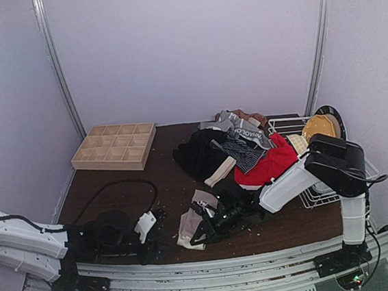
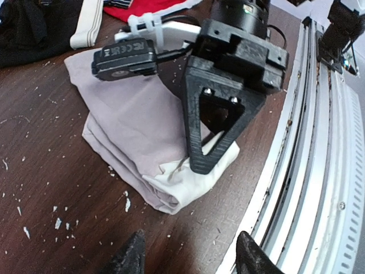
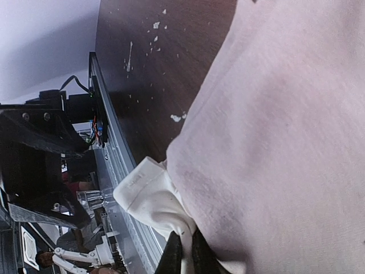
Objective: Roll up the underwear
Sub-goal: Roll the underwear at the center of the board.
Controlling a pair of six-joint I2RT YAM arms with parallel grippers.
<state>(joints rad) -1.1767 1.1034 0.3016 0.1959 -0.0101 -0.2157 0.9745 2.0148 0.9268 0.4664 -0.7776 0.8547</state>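
The pale brief (image 2: 137,131) lies folded on the table (image 2: 45,188) by its front edge. It looks soft, light and limp, apt to sag and unfold. The right claw (image 3: 182,254) is clenched on its near corner. The left claw (image 2: 191,260) hangs released beside it. Pinching all layers at the fold should hold best.

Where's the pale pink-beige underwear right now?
In the top view the pale underwear lies front-centre on the table, just below the clothes pile, one corner pinched by the right hand.
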